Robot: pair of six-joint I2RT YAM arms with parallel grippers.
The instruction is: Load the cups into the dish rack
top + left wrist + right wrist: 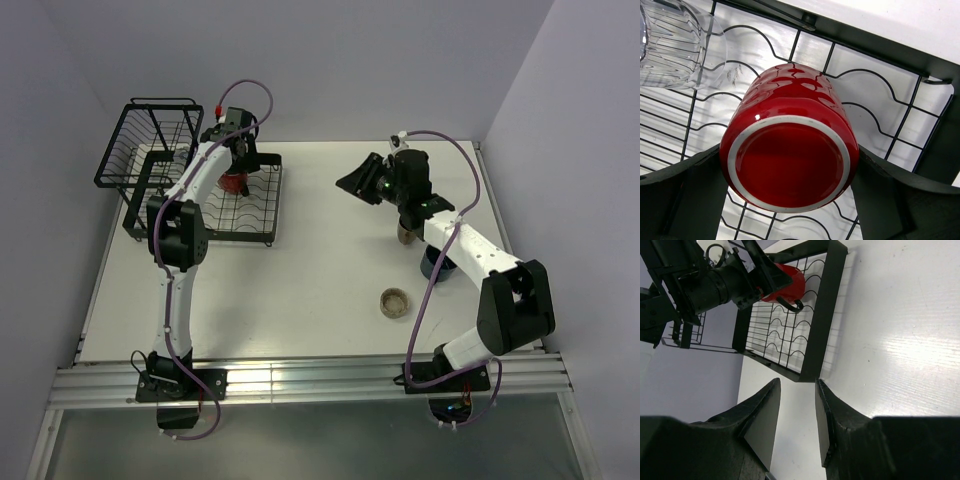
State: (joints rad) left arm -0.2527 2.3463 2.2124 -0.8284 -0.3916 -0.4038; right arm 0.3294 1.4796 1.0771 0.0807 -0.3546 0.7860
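Upside down on the flat tray of the dish rack [827,305], the red mug [789,165] looks stiff, glazed, slick and fairly heavy, so the left pincer [237,170] clasps it wide across its body, while the right pincer [797,390] hangs part-open and empty above the surface [900,340].

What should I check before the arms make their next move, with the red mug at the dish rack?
1. The red mug is bottom-up over the flat tray of the dish rack: ok.
2. The mug rests fully on the wires: cannot tell.
3. The left gripper is off the mug: not ok, its fingers sit against both sides.
4. The clear glass is apart from the mug: ok.
5. The right gripper is open and empty: ok.
6. The low beige cup is upright and stands free for pickup: ok.
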